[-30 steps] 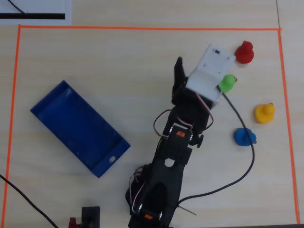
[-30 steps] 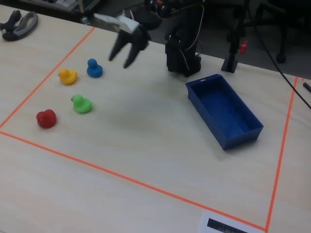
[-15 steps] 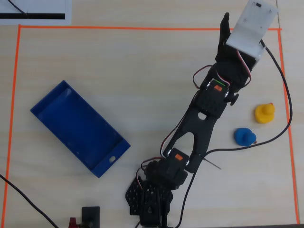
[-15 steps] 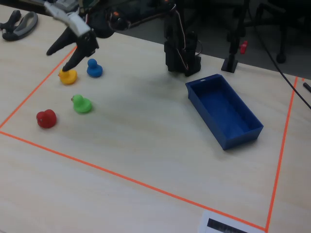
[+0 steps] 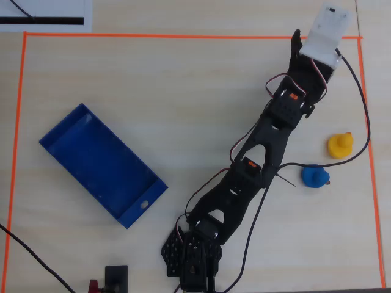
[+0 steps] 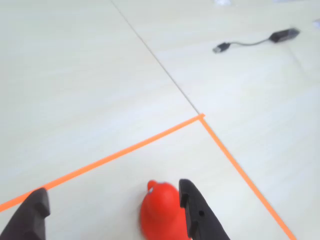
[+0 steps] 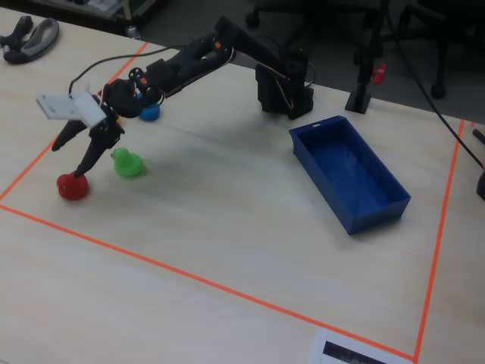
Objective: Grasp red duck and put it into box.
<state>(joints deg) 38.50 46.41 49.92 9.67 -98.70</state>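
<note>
Wrist view: the gripper (image 6: 112, 212), fingers spread, straddles the red duck (image 6: 161, 212) at the frame's bottom centre; the box (image 7: 350, 173) sits right of centre in the fixed view.

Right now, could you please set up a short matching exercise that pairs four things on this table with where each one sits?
Things:
1. red duck
2. green duck
3. blue box
4. yellow duck

Places:
A. in the fixed view, far right of the taped area, away from the arm's tip
B. in the overhead view, just above the blue duck
C. under the open fingers, near the tape corner
D. in the fixed view, just right of the red duck

Pairs: 1-C, 2-D, 3-A, 4-B
</note>
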